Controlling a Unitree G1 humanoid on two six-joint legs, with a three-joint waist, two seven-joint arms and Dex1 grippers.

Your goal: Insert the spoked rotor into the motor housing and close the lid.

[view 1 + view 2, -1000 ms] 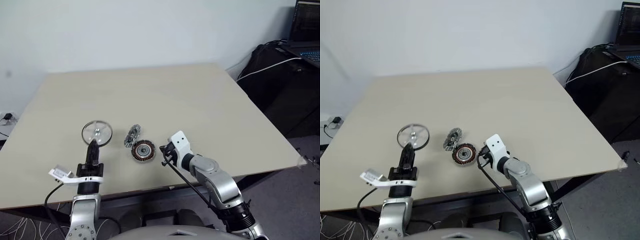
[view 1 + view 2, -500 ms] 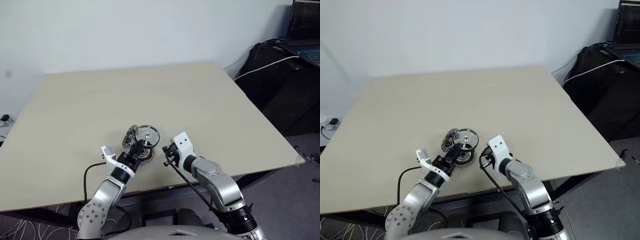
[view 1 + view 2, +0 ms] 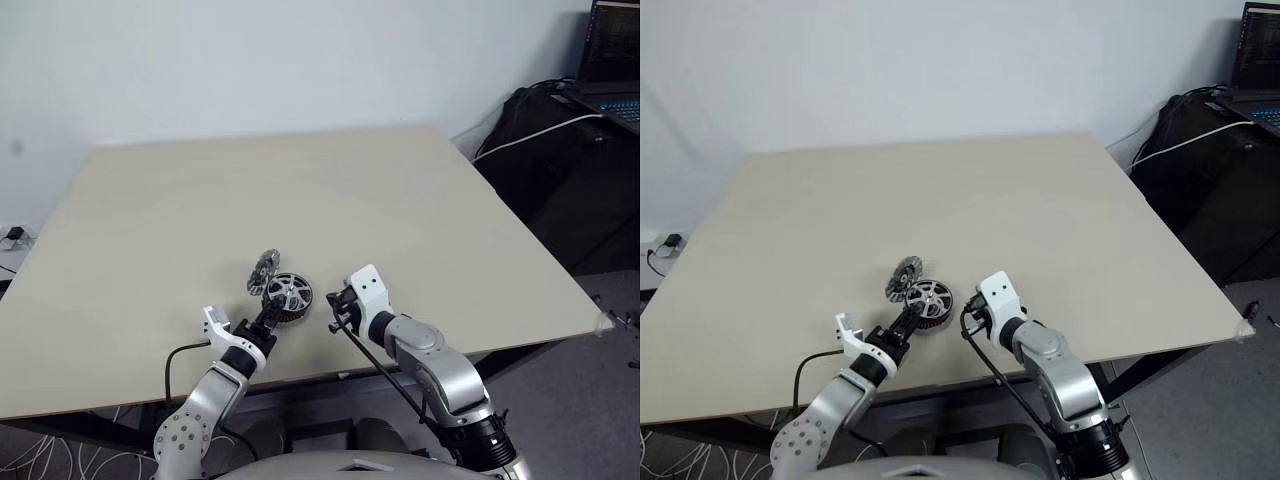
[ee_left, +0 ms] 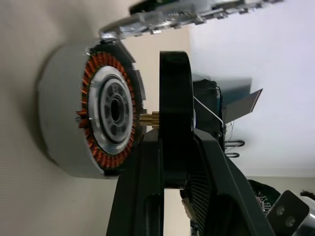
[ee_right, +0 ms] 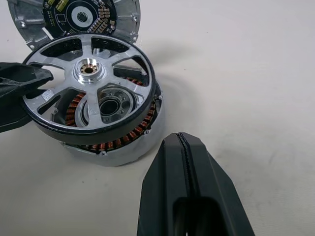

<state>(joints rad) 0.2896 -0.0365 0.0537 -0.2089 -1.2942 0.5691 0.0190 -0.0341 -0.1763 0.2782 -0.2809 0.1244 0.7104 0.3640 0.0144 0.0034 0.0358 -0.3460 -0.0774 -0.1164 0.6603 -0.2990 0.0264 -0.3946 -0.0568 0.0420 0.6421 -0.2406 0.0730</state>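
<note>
The left hand (image 3: 268, 316) is pinching the rim of the spoked rotor (image 5: 88, 88) and is holding it right above the motor housing (image 5: 120, 142). A second ago this hand was off to the left side of the counter (image 3: 300, 190), holding the rotor up in the air. Since then it has come over to the middle and gone down low. Now the rotor is sitting tilted over the housing, and its little brass shaft is pointing at the hole in the silver centre. From the left wrist, a small gap is showing between the rotor and the ring of copper windings, so the rotor is not all the way in yet.

The right hand (image 5: 183, 147) is staying where it was, just to the right of the housing. Its two fingers are pressed together and are holding nothing.

The lid (image 3: 264, 272), a round silver part, is leaning up just behind the housing, in the same spot as before.
</note>
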